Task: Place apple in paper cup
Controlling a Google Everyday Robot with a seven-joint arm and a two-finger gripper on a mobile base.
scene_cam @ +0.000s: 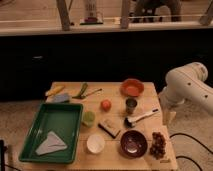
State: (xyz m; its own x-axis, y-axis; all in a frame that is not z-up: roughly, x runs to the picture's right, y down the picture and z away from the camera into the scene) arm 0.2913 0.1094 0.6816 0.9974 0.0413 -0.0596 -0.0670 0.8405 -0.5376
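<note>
The apple [105, 104] is small, round and orange-red, and sits near the middle of the wooden table [70, 165]. The paper cup [95, 143] is short and white; it stands upright near the table's front edge, below and a little left of the apple. My white arm [187, 86] is off the table's right side. My gripper [169, 116] hangs well above table height, by the table's right edge, far from both the apple and the cup, and holds nothing I can see.
An orange bowl [132, 88], a dark metal cup [131, 105], a small green cup [88, 118], a brush [141, 117], a dark bowl [133, 143] and grapes [158, 144] surround them. A green tray [35, 131] with a grey cloth stands at the left.
</note>
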